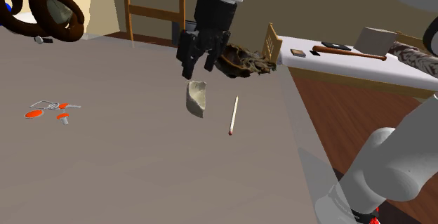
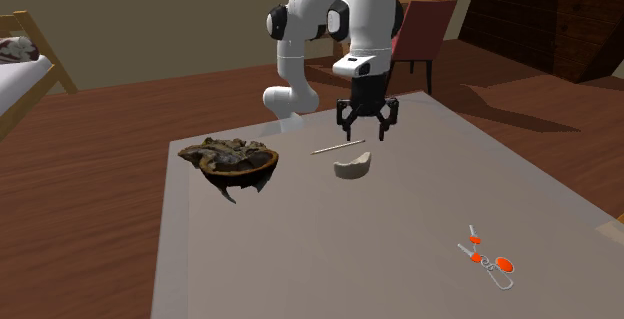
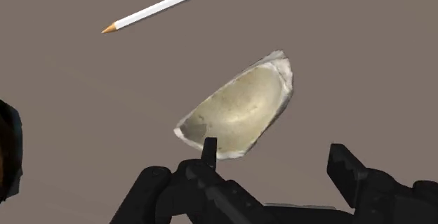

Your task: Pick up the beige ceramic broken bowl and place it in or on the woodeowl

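My end effector hangs, fingers apart, just above the beige broken bowl, which lies on the grey-brown desk near a white pencil. The dark wooden bowl sits near the desk's edge. A red chair stands on the plank floor beyond.

Grey-brown worktop on a reddish wooden floor; a red chair behind it, a wooden-framed bed at the second exterior view's left, plain tan wall beyond.
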